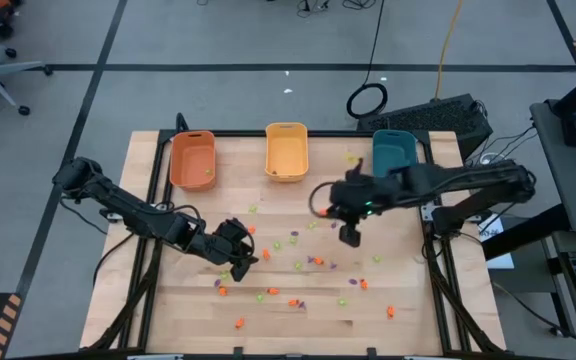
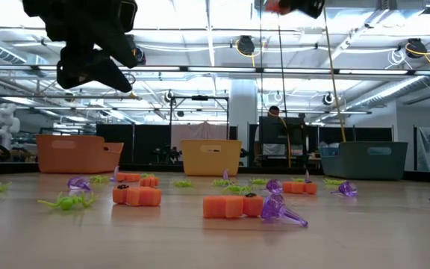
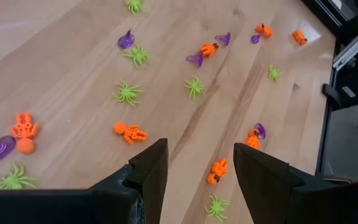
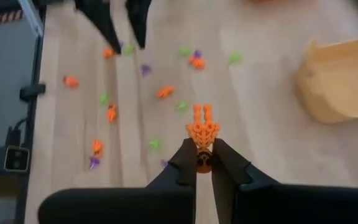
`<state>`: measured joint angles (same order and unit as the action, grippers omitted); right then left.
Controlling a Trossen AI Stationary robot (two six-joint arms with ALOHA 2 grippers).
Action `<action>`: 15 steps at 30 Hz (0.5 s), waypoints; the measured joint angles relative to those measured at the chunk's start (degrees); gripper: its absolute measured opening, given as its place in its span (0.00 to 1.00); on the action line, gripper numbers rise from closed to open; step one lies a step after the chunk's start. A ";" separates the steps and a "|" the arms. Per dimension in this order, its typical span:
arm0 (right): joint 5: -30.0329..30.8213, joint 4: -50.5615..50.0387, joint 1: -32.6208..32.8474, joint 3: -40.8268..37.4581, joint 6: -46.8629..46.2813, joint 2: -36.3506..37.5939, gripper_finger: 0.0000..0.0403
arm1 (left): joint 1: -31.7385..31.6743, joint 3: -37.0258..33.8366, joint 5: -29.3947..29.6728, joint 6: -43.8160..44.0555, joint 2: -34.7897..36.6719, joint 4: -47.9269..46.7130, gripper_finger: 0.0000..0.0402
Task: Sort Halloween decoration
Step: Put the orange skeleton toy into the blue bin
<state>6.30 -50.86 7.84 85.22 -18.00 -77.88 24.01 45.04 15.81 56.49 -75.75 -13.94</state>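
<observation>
The right gripper [image 4: 204, 163] is clamped on an orange skeleton [image 4: 202, 129], its ribbed body and legs sticking out past the fingertips, the round head pinched between them. In the high view this gripper [image 1: 349, 234] sits just right of centre, the arm reaching in from the right edge with elbow bent, above the wood.

The left gripper [image 3: 194, 171] stands with fingers apart and nothing between them, above bare planks; a small orange figure [image 3: 217, 171] lies on the table in the gap's line, and another orange skeleton [image 3: 129, 132] lies just ahead of the fingers. In the high view the left gripper [image 1: 236, 250] is left of centre, its arm stretched in low from the frame's left.

The trinkets [image 1: 313, 263] are scattered over the middle and lower part of the table [image 1: 148, 300]: spindly green spiders [image 3: 127, 94], glossy purple hats [image 2: 280, 211], blocky orange pieces [image 2: 232, 206]. The table is pale wooden planks.

Three smooth plastic bins stand along the table's upper edge: orange bin [image 1: 192, 160] left, yellow bin [image 1: 286, 150] centre, teal bin [image 1: 394, 152] right.
</observation>
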 joint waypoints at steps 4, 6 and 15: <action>5.16 -0.11 0.04 0.45 -2.67 5.27 0.01 | 0.00 0.00 0.89 -0.33 0.00 0.21 0.46; 7.04 -0.08 0.09 0.45 -3.17 7.50 0.01 | 0.00 0.00 0.90 -0.33 0.00 0.25 0.46; 8.96 -0.31 -0.16 0.45 4.91 15.53 0.01 | -0.04 0.00 3.74 -4.15 0.00 17.30 0.46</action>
<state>15.26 -51.17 7.68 85.67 -13.09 -62.35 23.97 45.04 19.55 52.34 -75.75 3.36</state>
